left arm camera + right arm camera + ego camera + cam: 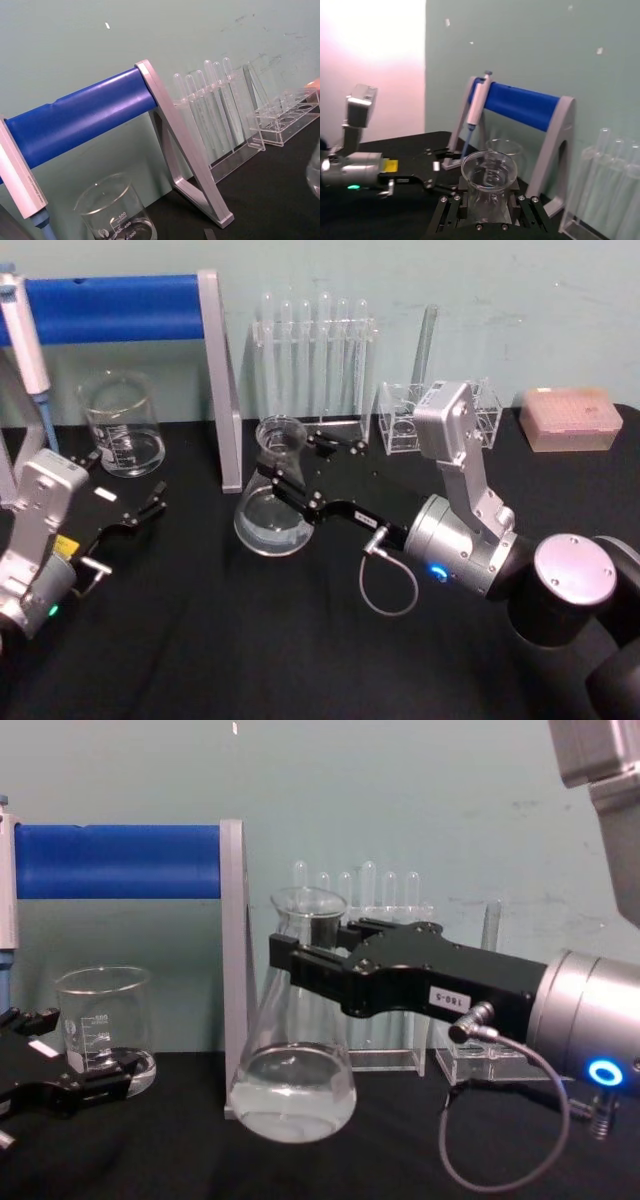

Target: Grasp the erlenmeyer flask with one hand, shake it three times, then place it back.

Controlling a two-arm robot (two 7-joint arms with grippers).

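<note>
Left gripper [148, 502] is parked by the tabletop's [200, 640] left edge, jaws apart and empty. Right gripper [292, 452] reaches in from the near right corner, jaws closed on the neck of the erlenmeyer flask [272, 520], which holds a little liquid. The flask is mid-tabletop toward the far edge, neck up between the jaws and leaning slightly. I can't tell if its base touches down. The stand leg [222, 390] is just beside it, so I'd shake away from that. Beaker [122, 425] and test tube rack [315, 350] stand at the far edge.
</note>
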